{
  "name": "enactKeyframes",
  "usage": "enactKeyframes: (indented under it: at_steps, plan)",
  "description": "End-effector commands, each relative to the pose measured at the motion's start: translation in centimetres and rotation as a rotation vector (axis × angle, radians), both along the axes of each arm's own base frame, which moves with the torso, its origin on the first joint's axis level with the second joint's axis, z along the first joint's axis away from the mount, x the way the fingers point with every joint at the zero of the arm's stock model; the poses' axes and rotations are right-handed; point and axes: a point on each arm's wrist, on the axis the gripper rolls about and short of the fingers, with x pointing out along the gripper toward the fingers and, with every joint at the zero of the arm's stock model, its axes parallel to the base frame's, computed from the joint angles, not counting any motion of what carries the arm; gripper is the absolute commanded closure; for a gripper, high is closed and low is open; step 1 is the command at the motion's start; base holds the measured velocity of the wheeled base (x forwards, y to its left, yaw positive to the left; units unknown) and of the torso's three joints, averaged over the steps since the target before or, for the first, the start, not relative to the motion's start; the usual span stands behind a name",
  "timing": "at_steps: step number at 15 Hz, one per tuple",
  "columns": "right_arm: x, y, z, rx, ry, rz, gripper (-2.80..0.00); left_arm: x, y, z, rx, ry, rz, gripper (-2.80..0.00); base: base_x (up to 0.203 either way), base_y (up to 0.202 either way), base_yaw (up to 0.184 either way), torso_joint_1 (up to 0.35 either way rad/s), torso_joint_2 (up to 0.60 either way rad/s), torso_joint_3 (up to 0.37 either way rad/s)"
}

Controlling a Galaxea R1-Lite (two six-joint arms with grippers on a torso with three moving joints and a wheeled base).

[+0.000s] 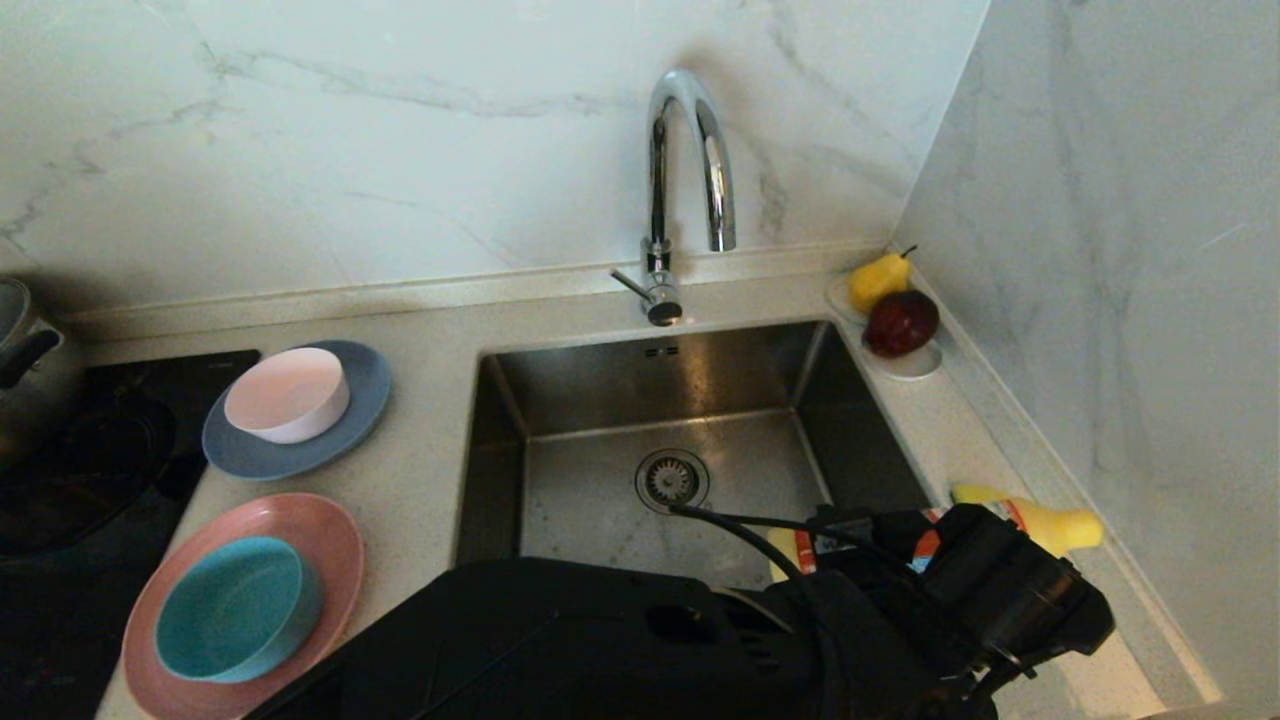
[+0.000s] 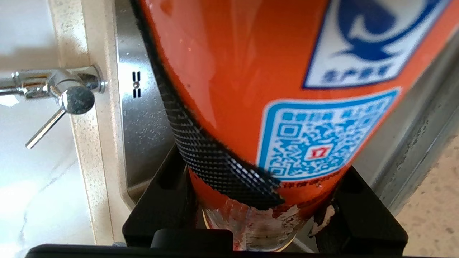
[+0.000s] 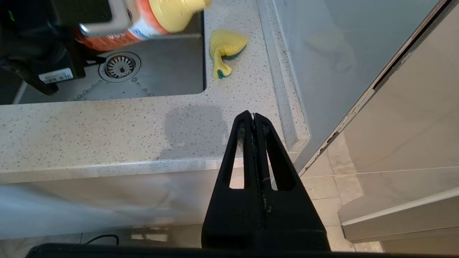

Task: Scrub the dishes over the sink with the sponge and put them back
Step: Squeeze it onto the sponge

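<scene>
Speckled pale counter (image 1: 420, 470) set into a corner of white marbled walls, with a square steel sink (image 1: 600, 400) and its round drain (image 1: 672, 479) below a chrome faucet (image 1: 688, 160). Left of the sink, a black cooktop (image 1: 100, 430) carries a steel pot (image 1: 25, 350) at the frame edge. Beside it stand the dishes: a pale bowl (image 1: 288, 394) on a grey-blue plate (image 1: 365, 400), and nearer the robot a teal bowl (image 1: 235, 608) on a pink plate (image 1: 320, 535). In the far right corner a small white dish (image 1: 915, 365) holds a yellow pear (image 1: 878, 280) and a dark red apple (image 1: 900, 322). The left arm (image 1: 600, 640) reaches across the near edge of the sink toward its right side, the left gripper (image 2: 265, 200) clamped on an orange bottle (image 2: 233, 89) with a yellow cap end (image 1: 1060, 525); the bottle lies roughly level, cap pointing over the right counter strip, and a black textured pad presses its label. The sponge (image 3: 226, 50), bent, yellow with a green face, lies on the counter just right of the sink rim, apart from both grippers. The right gripper (image 3: 254, 116) hangs off the counter's front edge, above the floor tiles, its fingers pressed together on nothing.
</scene>
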Motion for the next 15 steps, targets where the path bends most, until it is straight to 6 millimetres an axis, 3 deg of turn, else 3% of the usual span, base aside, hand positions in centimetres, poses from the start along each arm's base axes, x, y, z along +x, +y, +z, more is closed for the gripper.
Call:
enactKeyframes:
  at_steps: [1, 15]
  plan:
    - [0.0, 0.0, 0.0, 0.0, -0.001, 0.0, 0.0, 0.1, -0.2, -1.0, 0.042, 0.003, 0.0, 0.0, 0.0, 0.0, 0.0, 0.0, 0.0, 0.0]
    - [0.0, 0.0, 0.0, 0.0, -0.001, 0.0, 0.0, 0.4, -0.6, -3.9, 0.183, -0.002, 0.037, 0.0, 0.0, 0.0, 0.0, 0.0, 0.0, 0.0]
